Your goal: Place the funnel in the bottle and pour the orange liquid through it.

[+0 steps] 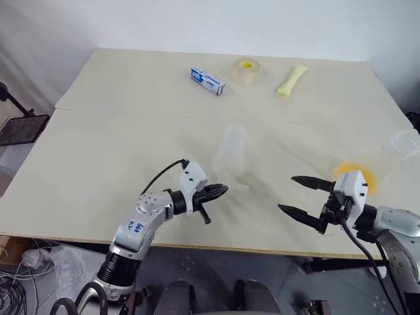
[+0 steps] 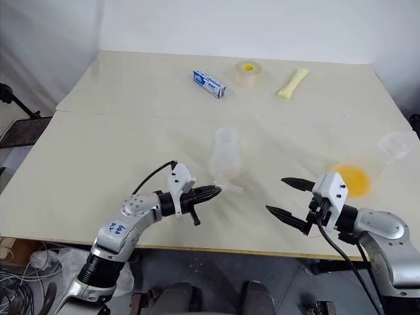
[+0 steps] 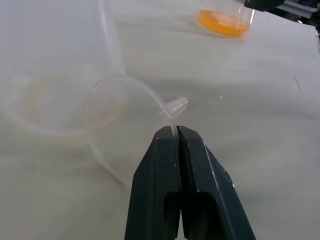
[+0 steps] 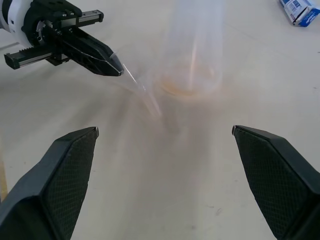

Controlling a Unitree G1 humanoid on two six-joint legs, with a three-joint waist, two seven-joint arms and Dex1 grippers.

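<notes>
pinching the funnel [image 3: 131, 102] by its rim, the left gripper [image 3: 176, 131] is clamped tight on the thin clear edge, with the funnel lying on its side on the table [image 1: 131, 111], touching the foot of the bottle [image 1: 233, 157]. so step one looks only started: funnel grasped, not lifted, not in the neck. the bottle stands upright mid-table just past the left gripper, mouth open, with what looks like a faint orange film at the bottom, hard to be sure. the orange liquid [image 1: 354, 176] sits in a clear cup [image 1: 394, 154] near the right edge of the table, apparently untouched; the cup stands upright. right gripper [image 1: 303, 195] is spread wide, holding nothing, hovering between the bottle and the cup, near the cup. left to do, as i judge it: raise the funnel, turn the spout down, seat it in the bottle neck, let go or steady it, then take the cup and pour. far edge holds a blue box [image 1: 207, 81], tape roll [image 1: 246, 71] and yellow stick [image 1: 291, 81], all well apart from the work.
</notes>
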